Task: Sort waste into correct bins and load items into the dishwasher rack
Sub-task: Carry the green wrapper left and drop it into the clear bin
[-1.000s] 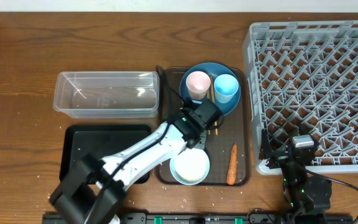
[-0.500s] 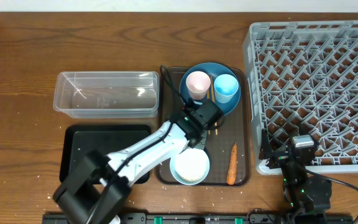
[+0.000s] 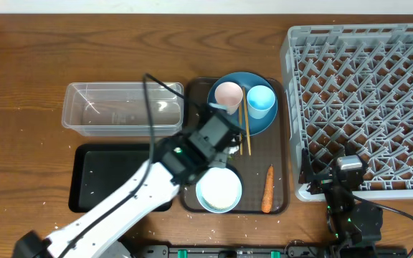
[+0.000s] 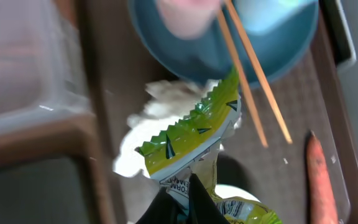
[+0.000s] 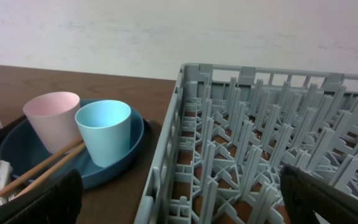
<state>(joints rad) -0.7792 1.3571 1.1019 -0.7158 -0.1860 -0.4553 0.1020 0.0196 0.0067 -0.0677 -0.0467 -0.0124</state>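
Left gripper (image 4: 188, 186) pinched shut on wrapper (image 4: 194, 130). Wrapper green-white, crumpled, over tray (image 3: 257, 172) left side, between plate (image 3: 264, 123) and bowl (image 3: 219, 192). Chopsticks (image 3: 246, 136) run off plate edge toward tray centre. Carrot (image 3: 267, 190) at tray near-right corner. Tub (image 3: 120, 130) and black bin (image 3: 113, 172) left of tray. Right gripper (image 3: 341, 170) spread wide, empty, right of tray, at rack (image 3: 364, 100) near corner.

Crinkled, seemingly glossy plastic wrapper (image 4: 194, 134)

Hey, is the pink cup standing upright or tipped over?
Upright: the pink cup stands on the blue plate, open mouth facing up.
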